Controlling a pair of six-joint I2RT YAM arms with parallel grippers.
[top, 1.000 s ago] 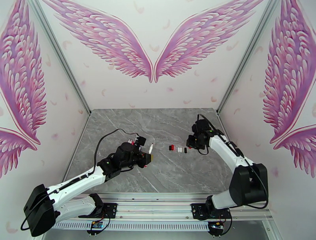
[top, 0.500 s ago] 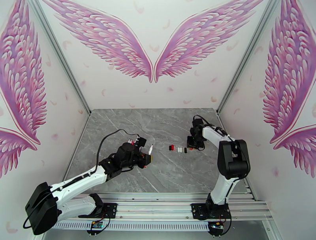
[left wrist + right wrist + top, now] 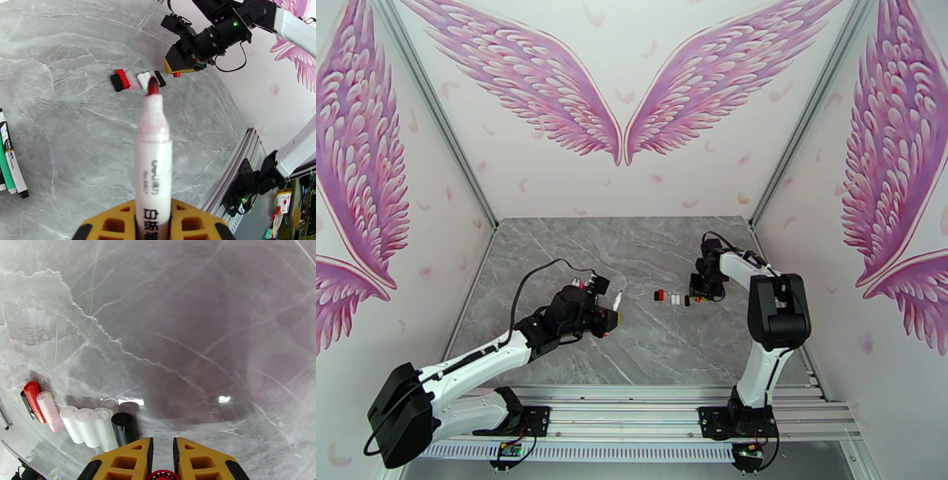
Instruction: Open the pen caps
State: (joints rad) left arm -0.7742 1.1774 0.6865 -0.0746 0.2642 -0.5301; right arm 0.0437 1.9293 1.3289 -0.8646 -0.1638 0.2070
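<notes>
- Left gripper, bottom edge of its wrist view: the yellow fingers are pressed onto the white barrel of the pen, whose bare red tip points up-frame. I judge this pen already uncapped.
- Right gripper, bottom centre of its wrist view: the fingers are nearly together, pinching the red cap low over the table.
- Loose caps, lower left of that view: a row lying on the marble, running black, red, pink, several white or clear, then black again. They lie just beside the right gripper.
- Handling, in my judgement: the caps are light, stiff, smooth plastic cylinders, apt to roll or slip from the pads. I would grip a cap across its middle and the barrel close behind it.
- Spare pens, left edge of the left wrist view: they are cut off by the frame, so I cannot tell whether all are capped.
- The red cap is cropped at the frame's bottom edge, so its depth between the fingers is unclear.
</notes>
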